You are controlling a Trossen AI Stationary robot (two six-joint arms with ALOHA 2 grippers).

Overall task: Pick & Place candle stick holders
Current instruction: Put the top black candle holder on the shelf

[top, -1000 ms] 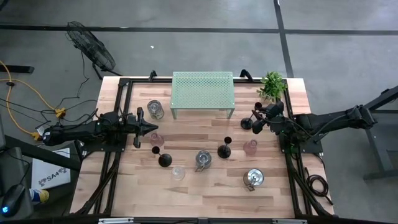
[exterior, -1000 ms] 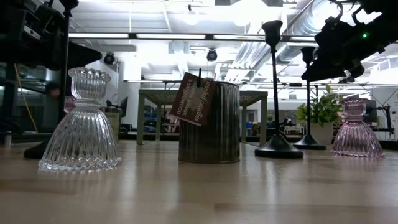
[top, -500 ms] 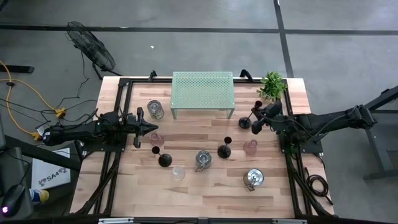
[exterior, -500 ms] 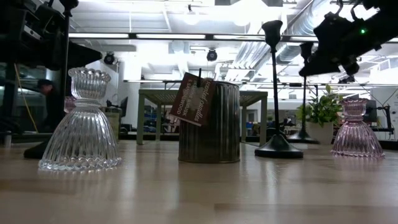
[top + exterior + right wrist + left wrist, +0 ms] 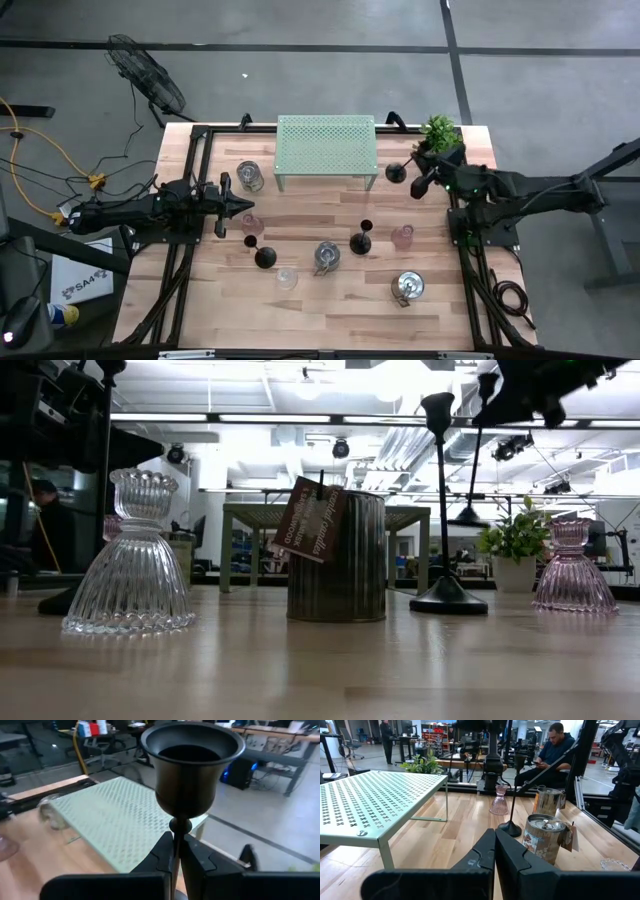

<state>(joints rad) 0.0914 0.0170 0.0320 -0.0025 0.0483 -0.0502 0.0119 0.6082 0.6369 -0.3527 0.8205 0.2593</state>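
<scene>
Pinching a black candlestick (image 5: pixel 189 780) by its thin, rigid stem, the right gripper (image 5: pixel 424 183) held it aloft, upper right; top-heavy, likely slippery. Left gripper (image 5: pixel 494 851), fingers pressed together, idled mid-left.

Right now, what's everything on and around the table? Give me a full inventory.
black candlesticks: three; one held in the air beside the shelf's right end, one mid-table, one left of centre.
silvery jars: three; left of the shelf, centre, front right.
pink glass cups: two; right, left.
clear glass cup: one; front, left of centre.
perforated shelf: one, pale green, back centre.
plant: one, green, back right corner.
fan: one, black, floor beyond the table.
left gripper: shut, empty, left side.
right gripper: shut on a candlestick stem.
</scene>
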